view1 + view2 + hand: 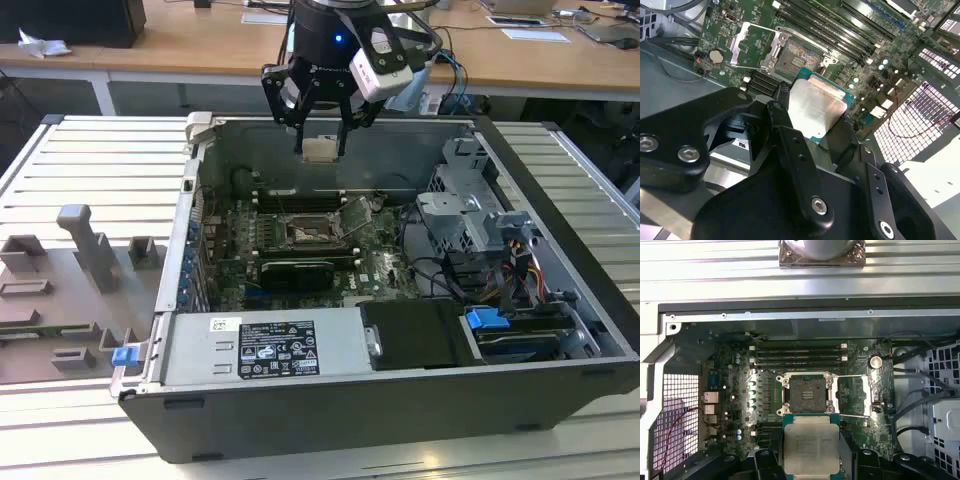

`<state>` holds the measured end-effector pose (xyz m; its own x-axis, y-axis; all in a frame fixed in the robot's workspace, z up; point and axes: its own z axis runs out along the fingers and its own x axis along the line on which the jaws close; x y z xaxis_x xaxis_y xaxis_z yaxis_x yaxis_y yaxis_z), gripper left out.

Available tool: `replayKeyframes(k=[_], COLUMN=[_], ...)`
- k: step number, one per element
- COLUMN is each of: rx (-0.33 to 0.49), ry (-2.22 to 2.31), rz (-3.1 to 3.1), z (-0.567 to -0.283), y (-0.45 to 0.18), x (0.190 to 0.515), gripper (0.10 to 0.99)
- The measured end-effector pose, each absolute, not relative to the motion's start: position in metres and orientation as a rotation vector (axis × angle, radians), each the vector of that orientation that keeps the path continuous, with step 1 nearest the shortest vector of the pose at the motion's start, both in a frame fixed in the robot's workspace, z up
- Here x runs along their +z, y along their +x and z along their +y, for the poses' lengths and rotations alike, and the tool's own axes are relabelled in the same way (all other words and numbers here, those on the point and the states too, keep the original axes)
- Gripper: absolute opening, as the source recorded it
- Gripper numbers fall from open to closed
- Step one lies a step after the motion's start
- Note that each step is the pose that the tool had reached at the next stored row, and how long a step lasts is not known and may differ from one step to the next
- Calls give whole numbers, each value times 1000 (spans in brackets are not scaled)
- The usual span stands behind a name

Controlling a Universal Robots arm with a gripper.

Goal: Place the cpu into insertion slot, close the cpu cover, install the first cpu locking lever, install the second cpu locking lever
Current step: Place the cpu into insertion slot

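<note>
My gripper [320, 146] hangs above the open computer case, shut on the cpu [320, 152], a pale silvery square chip on a green base. In both wrist views the cpu [811, 447] [816, 109] sits between the black fingers [775, 446] [784, 122], held flat. The insertion slot [807, 392] [313, 232] [794, 55] lies below on the green board, its dark centre bare. The cpu cover [854, 395] [752, 42] [356, 214] is swung open beside the slot. The cpu is well above the slot and apart from it.
Long black memory slots [797, 354] run beside the socket. A labelled power supply box [262, 345] fills the case's near side, and a drive cage with cables [470, 215] stands on the exterior view's right. A grey fixture tray [70, 290] lies left of the case.
</note>
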<state>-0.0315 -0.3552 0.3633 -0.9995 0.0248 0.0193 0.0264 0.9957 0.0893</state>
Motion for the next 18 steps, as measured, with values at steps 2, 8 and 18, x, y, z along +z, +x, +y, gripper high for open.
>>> replayKeyframes(k=[2,8,18], rx=[-140,-140,-142], ry=[-45,-86,-232], rz=[-3120,-3120,-3117], z=[-355,-355,-355], y=[-32,-32,-32], x=[363,363,363], gripper=[541,541,541])
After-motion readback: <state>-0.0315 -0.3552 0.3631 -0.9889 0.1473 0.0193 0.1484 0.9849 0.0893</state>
